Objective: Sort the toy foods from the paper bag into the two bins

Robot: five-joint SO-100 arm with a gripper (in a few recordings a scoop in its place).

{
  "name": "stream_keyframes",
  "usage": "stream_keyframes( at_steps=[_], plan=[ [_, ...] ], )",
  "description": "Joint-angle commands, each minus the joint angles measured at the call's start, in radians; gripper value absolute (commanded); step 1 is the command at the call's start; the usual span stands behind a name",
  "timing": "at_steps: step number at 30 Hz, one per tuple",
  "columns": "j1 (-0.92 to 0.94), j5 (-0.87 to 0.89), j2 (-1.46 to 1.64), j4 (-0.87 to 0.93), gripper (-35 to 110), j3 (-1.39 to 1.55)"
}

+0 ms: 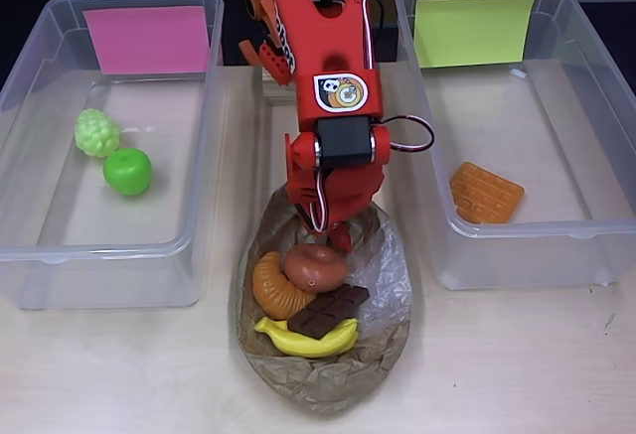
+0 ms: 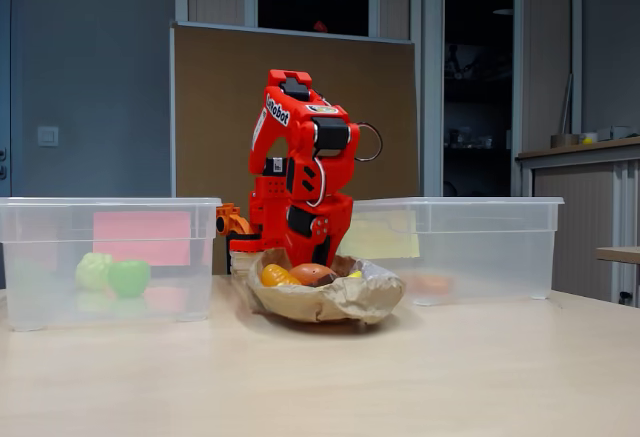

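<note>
The red gripper (image 1: 336, 230) dips into the paper bag (image 1: 383, 350) at its far rim, just above the brown donut (image 1: 315, 266); its jaw opening is hidden. Picking the donut looks underway: next it must lift and carry it to a bin (image 1: 556, 245).

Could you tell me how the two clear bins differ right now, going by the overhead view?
The left bin carries a pink label and holds green grapes and a green apple; the right bin carries a yellow-green label and holds one orange waffle. Both are clear rectangular tubs flanking the paper bag.
</note>
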Motion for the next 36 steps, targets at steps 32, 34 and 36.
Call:
stream_keyframes(
  at_steps=[32,34,36],
  plan=[
    [0.42,-0.342,0.624,0.149,0,-0.387],
    [0.479,-0.36,0.707,0.127,0,-0.313],
    [0.551,-0.365,0.793,0.095,1,-0.218]
  ],
)
